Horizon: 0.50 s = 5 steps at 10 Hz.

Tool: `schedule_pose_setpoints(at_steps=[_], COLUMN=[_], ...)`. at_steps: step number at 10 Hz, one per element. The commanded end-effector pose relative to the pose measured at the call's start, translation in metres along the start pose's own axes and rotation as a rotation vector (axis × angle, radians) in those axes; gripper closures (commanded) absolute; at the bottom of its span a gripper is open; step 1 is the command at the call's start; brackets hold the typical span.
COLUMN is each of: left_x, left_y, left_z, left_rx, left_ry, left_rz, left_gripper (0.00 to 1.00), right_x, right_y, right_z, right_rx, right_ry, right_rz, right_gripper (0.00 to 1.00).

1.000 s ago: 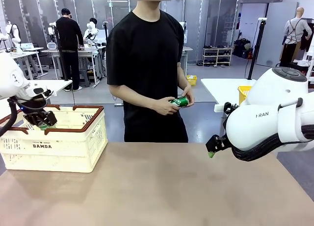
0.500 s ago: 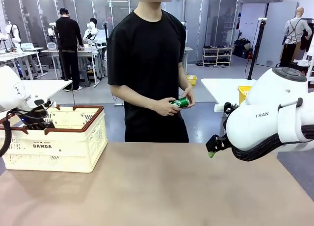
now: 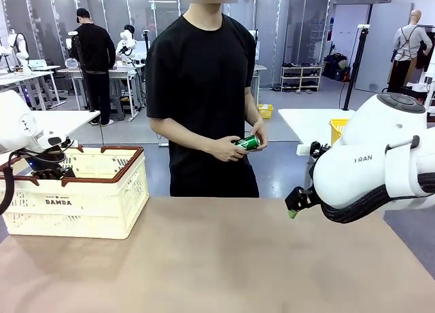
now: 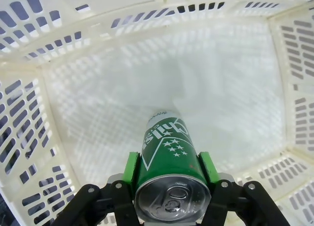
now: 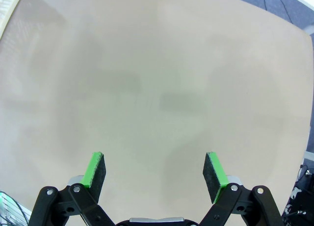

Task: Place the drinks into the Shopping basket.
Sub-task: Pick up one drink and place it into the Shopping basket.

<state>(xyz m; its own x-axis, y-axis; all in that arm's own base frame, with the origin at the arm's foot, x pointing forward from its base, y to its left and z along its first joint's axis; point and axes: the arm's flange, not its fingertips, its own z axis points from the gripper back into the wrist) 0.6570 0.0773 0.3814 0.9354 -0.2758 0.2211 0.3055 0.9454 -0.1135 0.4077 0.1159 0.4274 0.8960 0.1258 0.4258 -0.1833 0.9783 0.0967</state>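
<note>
Left end effector (image 4: 169, 167) is reaching down inside the cream Shopping basket (image 4: 64, 54), its two green pads (image 4: 131, 169) clamping a green drink can (image 4: 167, 147) from opposite sides. The pads are pressing on the can's round wall just below the silver lid end, and the can is pointing down toward the basket's perforated floor. Whether its far end is touching the floor cannot be told. The basket is sitting at the far left corner of the counter (image 3: 224, 259).

Right end effector (image 5: 154, 172) is hanging with its jaws spread wide and holding nothing, above bare counter near the right edge.

At the far edge, a person's hands (image 3: 228, 149) are holding a second green can (image 3: 249, 142) at waist height, off the counter.

Such a can is likely behaving as light, smooth and a little slippery; its thin metal wall is probably denting under hard squeezing. Taking hold across the round body, pads on opposite sides with moderate pressure, is looking like the safest grip.
</note>
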Motion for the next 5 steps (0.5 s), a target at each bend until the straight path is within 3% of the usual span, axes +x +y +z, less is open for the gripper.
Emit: schedule_pose_setpoints(at_steps=[1, 5], left_x=[0.0018, 0.0068], left_y=[0.0096, 0.0094], left_z=[-0.0217, -0.0232], left_rx=[0.014, 0.019], left_ry=[0.062, 0.107], left_rz=[0.0, -0.012], left_gripper=[0.42, 0.42], right_x=[0.0002, 0.0002], right_y=[-0.0006, -0.0006], right_z=[-0.0005, -0.0005], right_rx=[0.004, 0.004], right_ry=[0.0, 0.0], right_rz=[-0.003, -0.003], right_gripper=[0.0, 0.0])
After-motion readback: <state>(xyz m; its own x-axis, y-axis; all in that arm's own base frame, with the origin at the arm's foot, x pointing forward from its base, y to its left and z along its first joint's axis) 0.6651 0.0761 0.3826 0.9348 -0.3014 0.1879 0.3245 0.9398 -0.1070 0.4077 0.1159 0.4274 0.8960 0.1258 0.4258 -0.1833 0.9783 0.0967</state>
